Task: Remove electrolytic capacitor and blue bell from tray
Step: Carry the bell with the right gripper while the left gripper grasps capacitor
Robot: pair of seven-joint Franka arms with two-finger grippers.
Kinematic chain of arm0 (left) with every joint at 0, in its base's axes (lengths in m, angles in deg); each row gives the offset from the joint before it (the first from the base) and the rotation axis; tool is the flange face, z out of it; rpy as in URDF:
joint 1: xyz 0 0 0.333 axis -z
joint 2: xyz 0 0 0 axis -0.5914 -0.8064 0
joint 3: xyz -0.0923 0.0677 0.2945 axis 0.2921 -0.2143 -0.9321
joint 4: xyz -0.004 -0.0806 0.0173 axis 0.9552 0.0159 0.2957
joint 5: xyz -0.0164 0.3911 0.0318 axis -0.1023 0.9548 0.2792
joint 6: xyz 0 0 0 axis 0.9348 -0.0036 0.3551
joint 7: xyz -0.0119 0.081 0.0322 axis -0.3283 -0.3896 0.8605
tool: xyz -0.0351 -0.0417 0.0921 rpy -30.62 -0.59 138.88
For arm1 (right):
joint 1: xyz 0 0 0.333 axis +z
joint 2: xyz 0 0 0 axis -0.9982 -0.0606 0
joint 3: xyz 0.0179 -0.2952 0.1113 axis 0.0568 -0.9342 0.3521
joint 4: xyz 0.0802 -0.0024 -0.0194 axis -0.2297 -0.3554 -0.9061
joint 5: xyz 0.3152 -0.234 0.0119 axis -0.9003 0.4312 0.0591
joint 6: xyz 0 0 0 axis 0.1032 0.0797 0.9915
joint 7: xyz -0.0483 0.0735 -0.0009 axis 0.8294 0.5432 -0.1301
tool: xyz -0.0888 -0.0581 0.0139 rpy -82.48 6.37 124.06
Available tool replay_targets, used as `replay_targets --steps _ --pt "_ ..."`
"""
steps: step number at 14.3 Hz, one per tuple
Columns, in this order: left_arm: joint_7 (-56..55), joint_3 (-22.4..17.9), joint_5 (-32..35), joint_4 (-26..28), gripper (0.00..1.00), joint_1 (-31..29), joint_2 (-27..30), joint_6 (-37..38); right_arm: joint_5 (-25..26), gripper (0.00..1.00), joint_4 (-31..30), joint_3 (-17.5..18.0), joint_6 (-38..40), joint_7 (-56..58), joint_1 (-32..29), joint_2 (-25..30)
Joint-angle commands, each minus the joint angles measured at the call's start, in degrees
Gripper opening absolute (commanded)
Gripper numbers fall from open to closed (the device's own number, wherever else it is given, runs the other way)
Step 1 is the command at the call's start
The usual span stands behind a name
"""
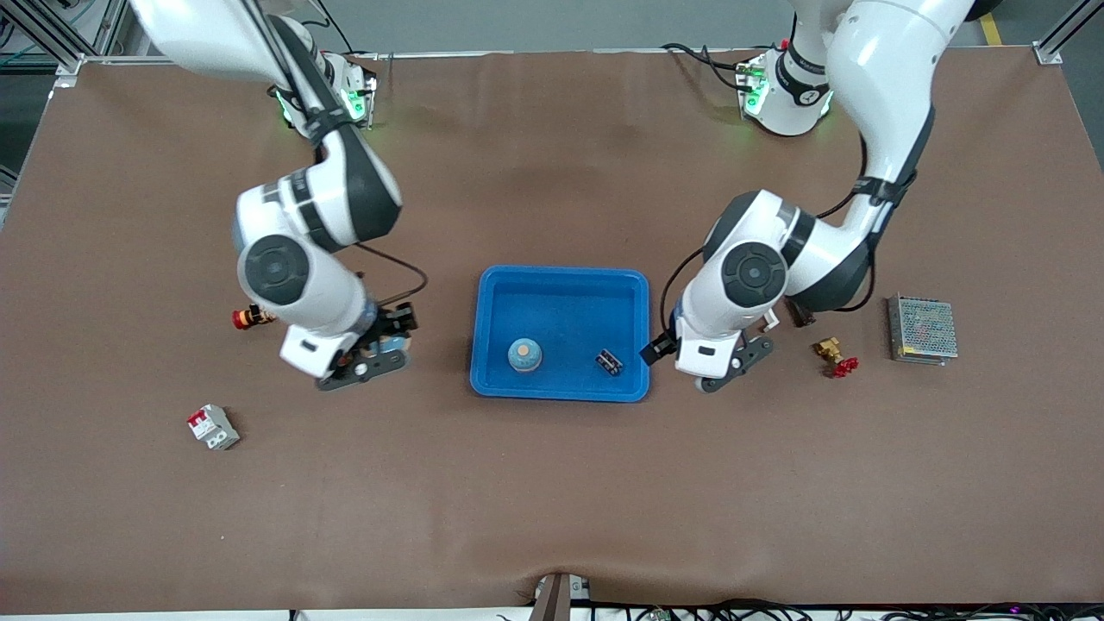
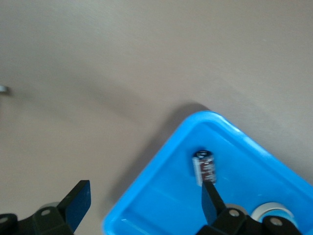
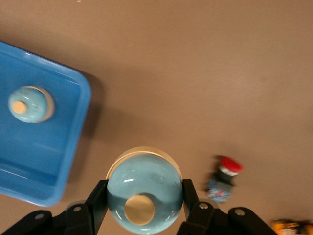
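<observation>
Right gripper (image 3: 145, 205) is clamped on a pale blue bell (image 3: 144, 196), its black fingers (image 3: 97, 201) pressing the dome from both sides, and it hangs over the brown table (image 1: 552, 500) just off the blue tray's (image 1: 559, 390) short edge toward the right arm's end. Left gripper (image 2: 146, 200) stands with its two fingers (image 2: 77, 203) wide apart and empty, over the tray's rim at the short edge toward the left arm's end. Inside the tray, a dark cylindrical capacitor (image 1: 609, 362) lies on its side near the corner nearest the front camera at the left arm's end, and a second pale blue bell (image 1: 524, 354) sits on the tray floor toward the right arm's end, close to the front edge. On the table toward the right arm's end lie a red-capped push button (image 1: 250, 316) and, nearer the front edge, a white and red circuit breaker (image 1: 213, 427). Toward the left arm's end sit a brass valve with a red handle (image 1: 833, 356) and a metal mesh power supply (image 1: 922, 329).
</observation>
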Motion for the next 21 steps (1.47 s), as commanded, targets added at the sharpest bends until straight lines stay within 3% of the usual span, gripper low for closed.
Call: replay_targets --steps 1,3,11,21 --pt "-5.2 -0.6 -0.2 -3.7 1.00 3.4 -4.2 -3.5 -0.9 0.46 0.8 1.1 1.2 11.0 -6.5 0.1" --pt "-10.4 -1.0 -0.1 -6.4 1.00 5.7 -6.7 -3.9 -0.9 0.46 0.7 1.1 1.1 18.0 -9.9 -0.2" --pt "-19.5 -2.1 2.6 -7.0 0.67 9.0 -11.9 -12.7 -0.9 0.46 -0.1 1.0 -4.0 36.7 -18.1 -3.9" --pt "-20.2 -4.7 5.1 -6.6 0.58 10.8 -14.3 -13.8 -0.9 0.46 -1.6 1.0 -13.6 45.3 -21.3 -11.1"
